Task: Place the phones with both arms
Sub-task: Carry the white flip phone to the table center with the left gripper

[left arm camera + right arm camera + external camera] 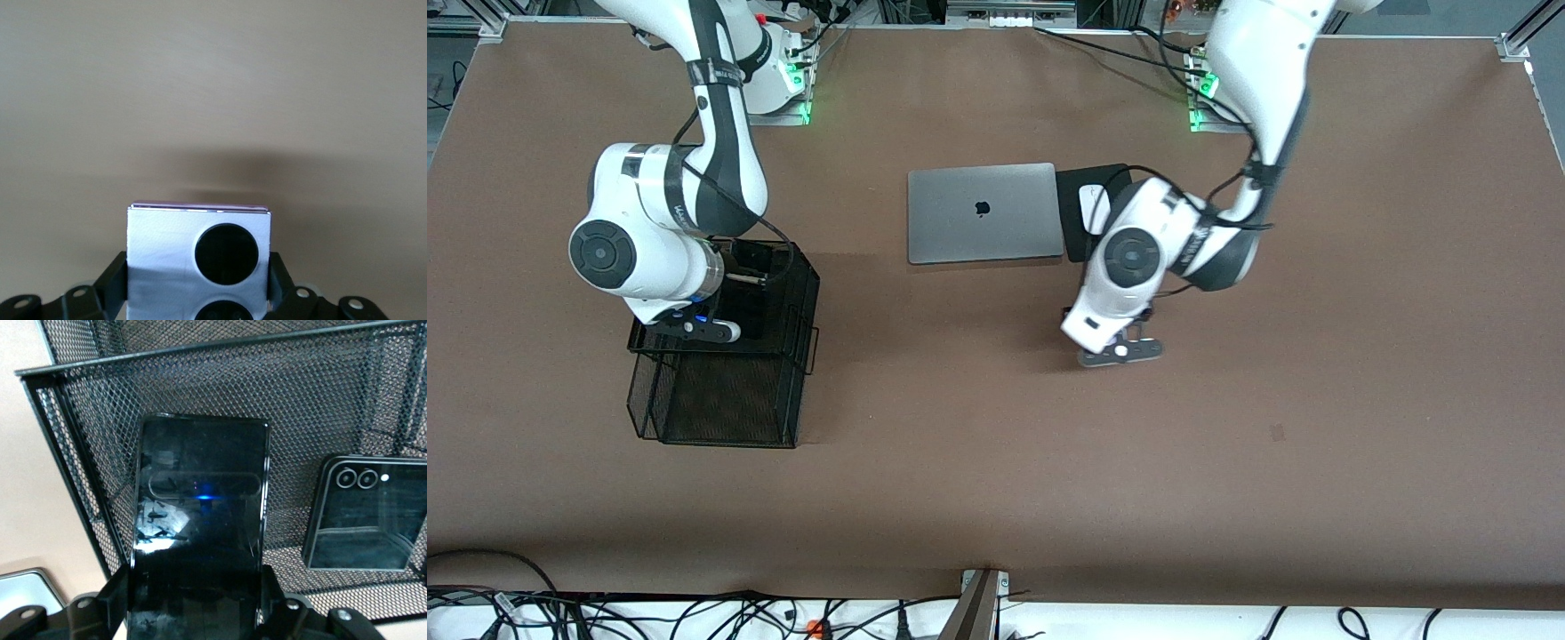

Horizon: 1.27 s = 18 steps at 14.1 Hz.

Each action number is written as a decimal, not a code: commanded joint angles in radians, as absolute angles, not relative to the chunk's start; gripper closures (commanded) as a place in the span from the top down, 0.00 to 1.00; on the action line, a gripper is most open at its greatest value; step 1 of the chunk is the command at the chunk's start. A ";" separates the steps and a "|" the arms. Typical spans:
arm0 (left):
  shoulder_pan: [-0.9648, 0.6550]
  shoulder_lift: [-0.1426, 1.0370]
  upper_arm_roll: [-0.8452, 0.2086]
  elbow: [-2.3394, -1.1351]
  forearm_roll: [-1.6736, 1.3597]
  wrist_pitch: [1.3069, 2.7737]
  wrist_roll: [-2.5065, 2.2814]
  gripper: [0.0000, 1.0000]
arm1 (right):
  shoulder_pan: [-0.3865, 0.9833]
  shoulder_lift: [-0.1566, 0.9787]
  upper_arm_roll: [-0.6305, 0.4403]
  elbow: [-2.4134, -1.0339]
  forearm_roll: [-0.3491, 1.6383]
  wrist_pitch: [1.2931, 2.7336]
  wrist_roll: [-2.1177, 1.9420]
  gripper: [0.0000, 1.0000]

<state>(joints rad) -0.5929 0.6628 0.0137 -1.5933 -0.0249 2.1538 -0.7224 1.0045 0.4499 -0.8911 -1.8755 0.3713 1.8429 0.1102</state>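
Flip phone (367, 513) lies in mesh basket (720, 391); right gripper (195, 613) jaws hold slab phone (197, 520) over the basket; left gripper (198, 293) jaws clamp lavender phone (199, 257), undelivered.

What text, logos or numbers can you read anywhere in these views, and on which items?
Laptop: dark apple logo on the closed lid, no words.
Right arm: small lettering on a dark joint band, too blurred to read.
Lavender phone, slim black phone, flip phone: no readable text.
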 commanded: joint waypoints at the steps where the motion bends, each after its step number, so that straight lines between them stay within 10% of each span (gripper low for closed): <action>1: -0.641 0.790 0.032 -1.421 -0.018 2.115 -0.802 0.00 | 1.003 0.479 -0.891 -1.871 0.399 1.855 0.101 0.18; 12: -0.744 0.991 0.032 -1.203 -0.018 2.301 -0.796 0.00 | 1.003 0.512 -0.888 -1.861 0.400 1.862 0.106 0.99; 17: -0.765 1.005 0.032 -1.213 -0.012 2.322 -0.796 0.00 | 0.999 0.509 -0.894 -1.783 0.399 1.842 0.101 1.00; 18: -0.765 1.006 0.032 -1.213 -0.012 2.321 -0.801 0.13 | 0.986 0.506 -0.894 -1.755 0.397 1.823 0.101 1.00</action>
<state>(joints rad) -0.7579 0.9917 0.0200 -1.2420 -0.0239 2.3248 -0.8010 1.0051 0.5033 -0.8896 -1.8164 0.3800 1.8610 0.1103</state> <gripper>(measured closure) 0.150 0.000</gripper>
